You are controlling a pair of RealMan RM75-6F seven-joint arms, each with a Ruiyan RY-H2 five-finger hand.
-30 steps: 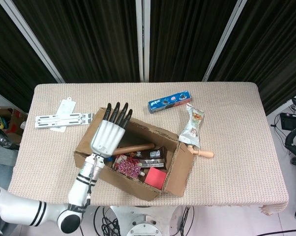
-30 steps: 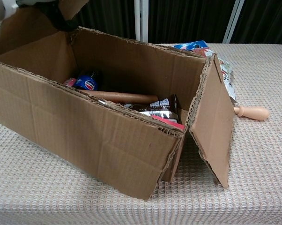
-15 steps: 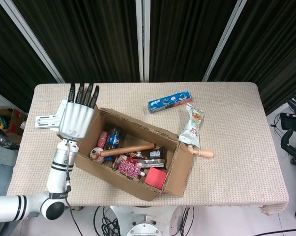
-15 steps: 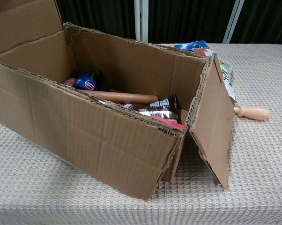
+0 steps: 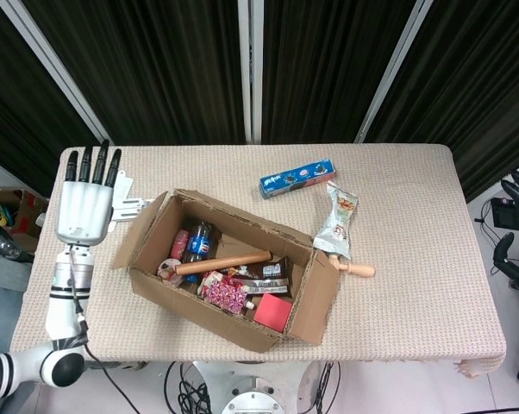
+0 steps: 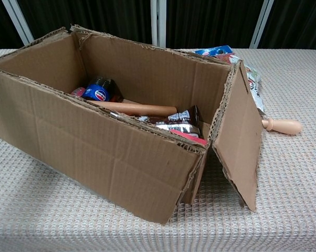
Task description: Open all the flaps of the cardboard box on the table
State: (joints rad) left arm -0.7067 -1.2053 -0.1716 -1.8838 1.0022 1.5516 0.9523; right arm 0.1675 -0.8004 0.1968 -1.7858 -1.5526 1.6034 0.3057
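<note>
The cardboard box (image 5: 234,267) sits mid-table with both end flaps folded outward, and I can see a Pepsi bottle (image 5: 196,241) and a wooden rolling pin (image 5: 222,261) inside. My left hand (image 5: 81,200) is apart from the box at its left end, flat, fingers straight, holding nothing. My right hand is partly visible, off the table's right edge.

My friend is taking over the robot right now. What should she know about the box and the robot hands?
Left robot hand: flat, fingers straight, holding nothing, raised over the table's left end, apart from the cardboard box.
Right robot hand: partly in view, off the table's right edge.
Box sits mid-table, top open, contents showing. Left end flap leans outward; right end flap hangs down outside.
Left to do: check the long sides for flaps; none shows here.
</note>
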